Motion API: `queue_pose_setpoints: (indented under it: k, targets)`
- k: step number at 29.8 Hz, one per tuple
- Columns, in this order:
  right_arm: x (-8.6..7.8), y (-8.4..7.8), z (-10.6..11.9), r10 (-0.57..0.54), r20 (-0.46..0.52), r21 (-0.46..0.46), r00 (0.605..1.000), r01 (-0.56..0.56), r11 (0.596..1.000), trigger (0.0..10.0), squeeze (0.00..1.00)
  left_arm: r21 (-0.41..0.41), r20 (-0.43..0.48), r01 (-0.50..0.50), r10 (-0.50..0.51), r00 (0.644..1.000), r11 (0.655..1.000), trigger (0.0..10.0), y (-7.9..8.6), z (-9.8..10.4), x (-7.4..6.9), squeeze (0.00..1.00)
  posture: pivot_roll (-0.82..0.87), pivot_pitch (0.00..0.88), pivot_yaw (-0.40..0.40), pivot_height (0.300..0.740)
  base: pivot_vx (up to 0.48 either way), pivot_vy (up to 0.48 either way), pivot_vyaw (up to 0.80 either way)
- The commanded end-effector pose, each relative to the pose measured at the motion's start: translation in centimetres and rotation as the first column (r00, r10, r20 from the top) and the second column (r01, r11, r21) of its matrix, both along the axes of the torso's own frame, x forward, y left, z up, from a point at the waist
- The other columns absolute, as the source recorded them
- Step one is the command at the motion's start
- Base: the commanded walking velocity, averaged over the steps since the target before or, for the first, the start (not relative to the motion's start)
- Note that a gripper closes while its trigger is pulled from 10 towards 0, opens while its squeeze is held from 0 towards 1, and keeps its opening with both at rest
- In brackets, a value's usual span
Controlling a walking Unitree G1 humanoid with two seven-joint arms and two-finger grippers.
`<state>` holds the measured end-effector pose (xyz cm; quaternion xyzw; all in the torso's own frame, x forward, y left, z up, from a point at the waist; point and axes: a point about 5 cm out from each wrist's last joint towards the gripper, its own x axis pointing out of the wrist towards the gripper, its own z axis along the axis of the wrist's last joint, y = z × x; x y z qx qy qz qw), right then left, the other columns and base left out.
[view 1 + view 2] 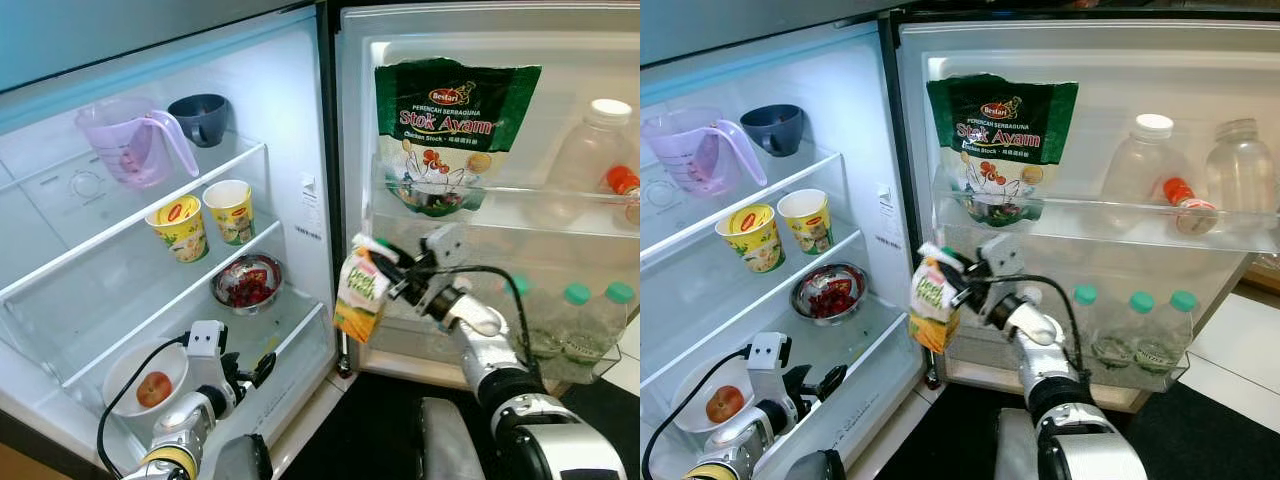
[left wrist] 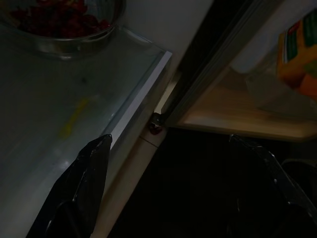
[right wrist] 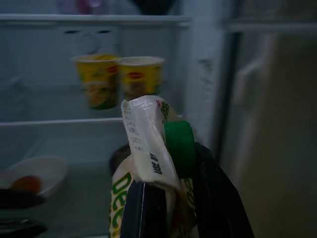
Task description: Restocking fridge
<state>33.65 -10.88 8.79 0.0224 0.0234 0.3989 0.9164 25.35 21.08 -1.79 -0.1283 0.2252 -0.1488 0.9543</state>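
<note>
An orange and white juice carton [image 1: 360, 296] with a green cap [image 3: 179, 147] hangs in the air in front of the open fridge, between the compartment and the door. My right gripper [image 1: 392, 276] is shut on the carton's top, seen up close in the right wrist view [image 3: 171, 196]. My left gripper [image 1: 256, 368] is open, low over the bottom glass shelf [image 1: 290, 325] near its front edge. Its two fingers [image 2: 86, 183] spread wide in the left wrist view.
Two yellow noodle cups [image 1: 205, 220] stand on the middle shelf. A steel bowl of red fruit [image 1: 247, 284] and a white bowl with an apple [image 1: 145, 380] sit on the bottom shelf. A stock pouch [image 1: 448, 130] and bottles [image 1: 570, 320] fill the door racks.
</note>
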Motion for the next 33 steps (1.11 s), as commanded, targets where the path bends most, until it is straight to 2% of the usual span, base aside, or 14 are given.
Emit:
queue_pose_setpoints:
  k: [1, 5, 11, 12, 17, 19, 20, 21, 22, 23, 25, 26, 30, 33]
  targets:
    - [-1.0, 0.4, -1.1, 0.069, -0.057, 0.005, 0.996, -0.069, 0.998, 10.0, 0.0, 0.01, 0.028, 0.005, -0.005, 1.0, 1.0, 10.0, 0.3, 0.3, 0.1, 0.0, -0.03, 0.017, 0.038, 0.456, 0.0, 0.0, 0.0]
    - [-1.2, -0.1, -1.3, 0.083, -0.052, -0.026, 0.995, -0.084, 0.996, 10.0, 0.0, 0.007, 0.029, 0.011, -0.012, 1.0, 1.0, 10.0, 0.3, 0.1, -0.3, 0.0, -0.03, 0.041, 0.028, 0.456, 0.0, 0.0, 0.0]
    - [-0.9, -2.1, -1.6, -0.036, -0.064, -0.059, 0.997, 0.033, 0.998, 10.0, 0.0, -0.002, 0.024, 0.01, -0.01, 1.0, 1.0, 10.0, 0.2, -0.3, -1.0, 0.0, -0.04, 0.073, 0.022, 0.456, 0.0, 0.0, 0.0]
    - [-0.5, -3.4, -1.3, -0.11, -0.073, -0.022, 0.991, 0.109, 0.994, 10.0, 0.0, -0.006, 0.026, 0.015, -0.014, 1.0, 1.0, 10.0, -0.1, -0.4, -1.0, 0.0, -0.05, 0.076, 0.023, 0.456, 0.0, 0.0, 0.0]
    - [0.0, -4.7, -0.4, -0.155, -0.069, 0.03, 0.985, 0.158, 0.987, 10.0, 0.0, -0.012, 0.042, 0.044, -0.044, 0.998, 0.999, 10.0, -0.7, -0.2, -0.6, 0.0, -0.06, 0.089, 0.025, 0.456, 0.0, 0.0, 0.0]
    - [1.1, -5.9, 1.7, -0.187, -0.033, 0.07, 0.982, 0.189, 0.979, 10.0, 0.0, -0.013, 0.092, 0.095, -0.093, 0.991, 0.995, 10.0, -1.3, 0.9, 0.6, 0.0, -0.07, 0.083, 0.031, 0.456, 0.0, 0.0, 0.0]
    - [1.1, -5.9, 1.7, -0.187, -0.033, 0.07, 0.982, 0.189, 0.979, 10.0, 0.0, -0.013, 0.092, 0.095, -0.093, 0.991, 0.995, 10.0, -1.3, 0.9, 0.6, 0.0, -0.07, 0.083, 0.031, 0.456, 0.0, 0.0, 0.0]
    - [1.6, -6.5, 2.9, -0.187, 0.016, 0.048, 0.982, 0.186, 0.981, 10.0, 0.0, -0.027, 0.117, 0.102, -0.098, 0.988, 0.994, 10.0, -1.5, 1.5, 1.3, 0.0, -0.08, 0.08, 0.037, 0.456, 0.0, 0.0, 0.0]
    - [1.6, -6.5, 2.9, -0.187, 0.016, 0.048, 0.982, 0.186, 0.981, 10.0, 0.0, -0.027, 0.117, 0.102, -0.098, 0.988, 0.994, 10.0, -1.5, 1.5, 1.3, 0.0, -0.08, 0.08, 0.037, 0.456, 0.0, 0.0, 0.0]
    - [1.9, -7.6, 3.6, -0.215, 0.041, 0.02, 0.976, 0.215, 0.977, 10.0, 0.0, -0.025, 0.107, 0.091, -0.088, 0.99, 0.996, 10.0, -1.8, 1.5, 1.6, 0.0, -0.06, 0.082, 0.029, 0.456, 0.0, 0.0, 0.0]
    - [2.0, -8.0, 3.7, -0.231, 0.042, 0.012, 0.972, 0.23, 0.973, 10.0, 0.0, -0.015, 0.099, 0.089, -0.087, 0.991, 0.996, 10.0, -1.8, 1.4, 1.6, 0.0, -0.06, 0.082, 0.029, 0.456, 0.0, 0.0, 0.0]
    - [2.0, -8.2, 4.1, -0.217, 0.062, -0.032, 0.974, 0.219, 0.975, 10.0, 0.0, -0.019, 0.11, 0.1, -0.097, 0.989, 0.995, 10.0, -2.0, 1.6, 1.8, 0.0, -0.07, 0.081, 0.016, 0.456, 0.0, 0.0, 0.0]
    - [1.8, -8.8, 4.4, -0.174, 0.09, -0.103, 0.981, 0.182, 0.978, 10.0, 0.0, -0.048, 0.122, 0.093, -0.086, 0.989, 0.995, 10.0, -2.4, 1.4, 1.5, 0.0, -0.08, 0.103, -0.007, 0.456, 0.0, 0.0, 0.0]
    - [1.7, -9.0, 4.7, -0.168, 0.1, -0.119, 0.981, 0.179, 0.977, 10.0, 0.0, -0.053, 0.113, 0.091, -0.084, 0.99, 0.994, 10.0, -2.6, 1.1, 1.2, 0.0, -0.09, 0.113, -0.016, 0.456, 0.0, 0.0, 0.0]
